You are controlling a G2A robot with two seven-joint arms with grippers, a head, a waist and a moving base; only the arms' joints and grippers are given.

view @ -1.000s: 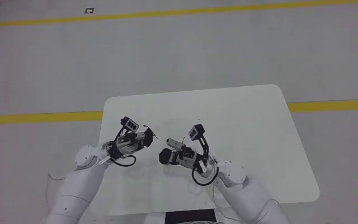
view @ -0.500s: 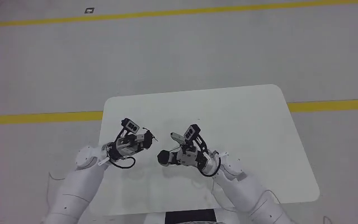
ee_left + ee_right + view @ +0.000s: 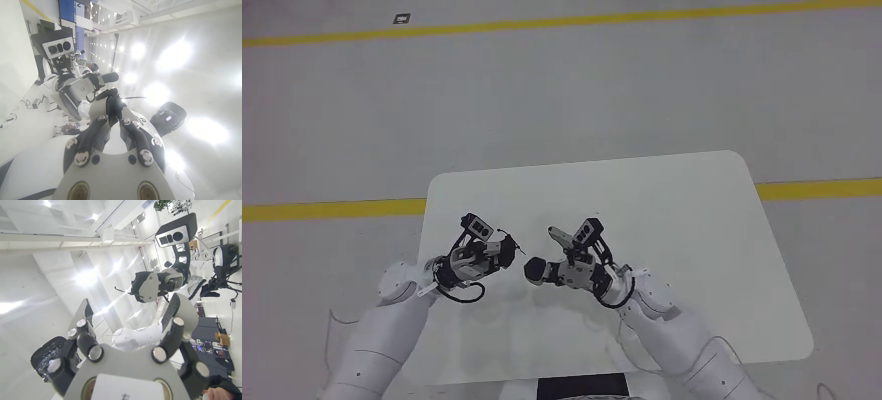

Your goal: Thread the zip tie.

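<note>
White table [image 3: 692,200] on a grey floor [image 3: 542,100] crossed by yellow lines [image 3: 542,22] lies under both arms. The zip tie [image 3: 121,289], a thin black strip, is held in the air over the near left part of the table. The left gripper [image 3: 506,250] pinches it with its fingers pressed together, and a short end sticks out sideways past them. Since a second ago this gripper and the zip tie have barely shifted.

The right gripper [image 3: 542,252] is what has changed. Its wrist has rolled, so one finger now points toward the far side of the table while the other sits lower, nearer the robot. The whole claw has also crept a little away from the robot's edge of the table. Its fingers [image 3: 170,309] are spread wide with nothing between them.

The two grippers face each other, near but not touching. In the right wrist view the left gripper shows between the right one's spread fingers. Both forearms come in from the near edge and bend inward, with the left elbow out to the left, the right elbow out to the right, and the wrists held above the table.
</note>
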